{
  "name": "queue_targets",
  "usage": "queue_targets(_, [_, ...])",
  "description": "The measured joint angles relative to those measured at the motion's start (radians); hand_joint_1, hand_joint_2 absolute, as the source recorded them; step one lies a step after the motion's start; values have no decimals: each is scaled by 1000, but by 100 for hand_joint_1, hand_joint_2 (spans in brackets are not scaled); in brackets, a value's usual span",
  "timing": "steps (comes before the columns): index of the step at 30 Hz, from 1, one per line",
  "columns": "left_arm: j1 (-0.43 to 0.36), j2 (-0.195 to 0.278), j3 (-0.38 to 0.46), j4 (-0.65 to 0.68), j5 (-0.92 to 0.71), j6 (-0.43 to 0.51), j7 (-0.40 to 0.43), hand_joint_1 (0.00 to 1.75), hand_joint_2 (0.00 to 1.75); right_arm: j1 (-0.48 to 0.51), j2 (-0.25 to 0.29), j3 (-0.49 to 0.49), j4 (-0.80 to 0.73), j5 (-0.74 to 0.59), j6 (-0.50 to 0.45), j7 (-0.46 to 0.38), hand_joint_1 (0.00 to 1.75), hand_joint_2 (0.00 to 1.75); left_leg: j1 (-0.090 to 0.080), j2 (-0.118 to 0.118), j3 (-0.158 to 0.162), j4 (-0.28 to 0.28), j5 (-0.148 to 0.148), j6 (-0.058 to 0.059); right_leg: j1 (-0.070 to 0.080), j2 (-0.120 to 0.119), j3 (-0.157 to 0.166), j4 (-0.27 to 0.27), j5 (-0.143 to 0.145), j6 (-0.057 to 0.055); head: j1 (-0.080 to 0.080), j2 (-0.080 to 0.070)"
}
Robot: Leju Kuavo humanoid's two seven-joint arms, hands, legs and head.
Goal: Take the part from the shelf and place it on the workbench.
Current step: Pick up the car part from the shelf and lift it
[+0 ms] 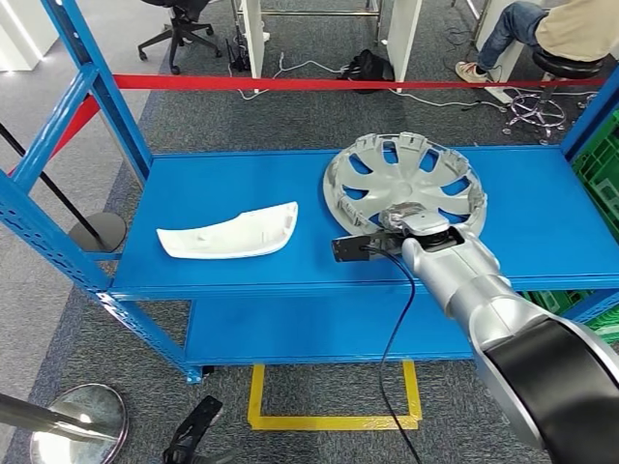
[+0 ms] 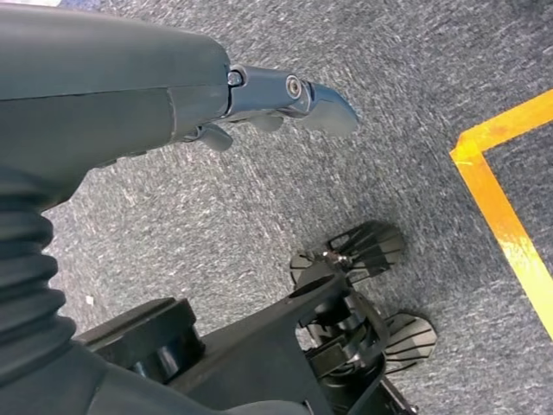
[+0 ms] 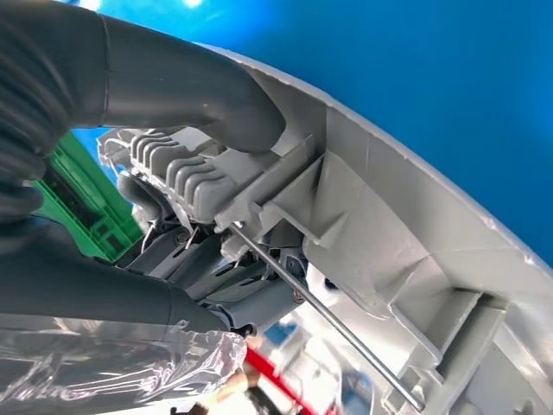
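One hubcap [image 1: 406,182] edge in my right hand [image 3: 195,186], on the shelf [image 1: 241,198].
Thumb and fingers clamp only its rim nearest me; lifting could tilt it loose. My left hand [image 2: 195,95] hangs empty, uncurled.

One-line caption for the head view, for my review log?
Right hand grips the near rim of the silver hubcap on the blue shelf, white trim part alongside.

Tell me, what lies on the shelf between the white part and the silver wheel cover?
Nothing: in the head view, bare blue shelf separates the white part from the wheel cover.
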State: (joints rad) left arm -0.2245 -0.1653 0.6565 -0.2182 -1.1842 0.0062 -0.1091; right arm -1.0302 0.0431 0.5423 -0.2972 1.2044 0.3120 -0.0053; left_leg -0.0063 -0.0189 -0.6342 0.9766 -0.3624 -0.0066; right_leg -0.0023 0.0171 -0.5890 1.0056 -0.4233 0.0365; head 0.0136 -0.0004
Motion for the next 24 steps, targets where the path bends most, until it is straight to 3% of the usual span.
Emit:
queue_targets(11, [15, 7, 2, 0, 10, 16, -1, 0, 175, -46, 13, 0, -60, -38, -148, -50, 175, 175, 0, 0, -3, 0, 0, 0, 0, 0, -3, 0, 0, 0, 0, 0])
queue_targets(24, [23, 15, 4, 0, 20, 31, -18, 0, 175, -58, 6, 41, -311, -126, -250, -31, 175, 175, 0, 0, -5, 0, 0, 0, 0, 0, -6, 0, 0, 0, 0, 0])
